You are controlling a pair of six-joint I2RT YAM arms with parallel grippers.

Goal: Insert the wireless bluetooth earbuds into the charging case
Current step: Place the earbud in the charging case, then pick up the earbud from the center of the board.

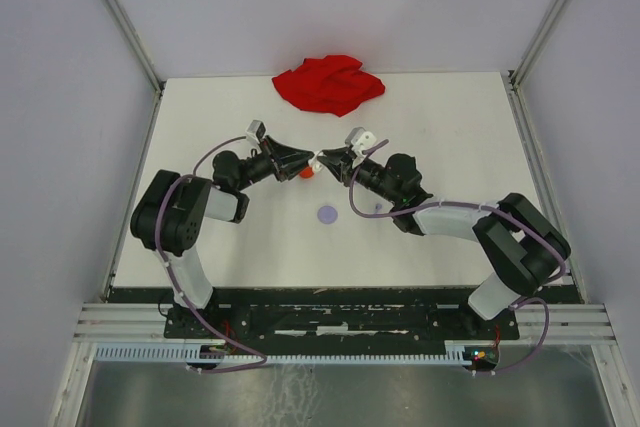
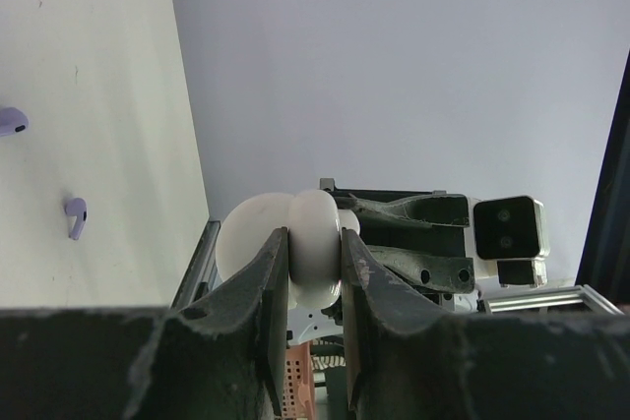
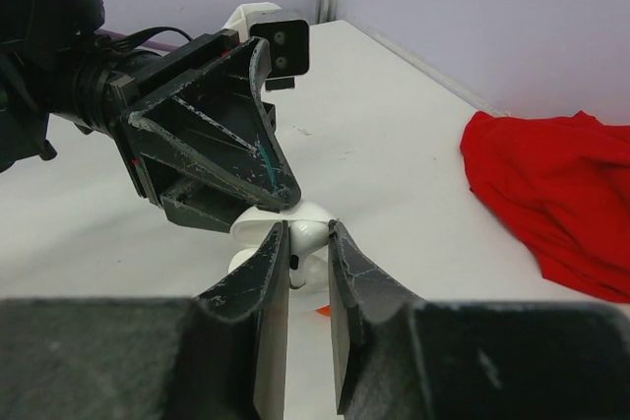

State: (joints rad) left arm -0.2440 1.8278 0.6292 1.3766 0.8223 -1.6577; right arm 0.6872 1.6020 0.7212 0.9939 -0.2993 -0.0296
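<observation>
**White earbud held against the white case above the middle of the table**

The left gripper (image 2: 313, 243) has its two fingers pressed on a white charging case (image 2: 248, 233) and holds it in the air over the middle of the white table (image 1: 430, 117). From the left wrist, the case shows two rounded halves. The right gripper (image 3: 307, 245) faces it from the opposite side. Its tips pinch a small white earbud (image 3: 308, 232), which touches the case.

On the table just under the two grippers lies a small red piece (image 1: 306, 173), too small to tell exactly. A lavender earbud (image 2: 76, 216) lies on the table, and a second lavender piece (image 2: 10, 122) near it is cut by the picture edge. A lavender disc (image 1: 327, 214) rests nearer to the arm bases. A crumpled red cloth (image 1: 328, 82) lies at the far edge, well apart.
</observation>
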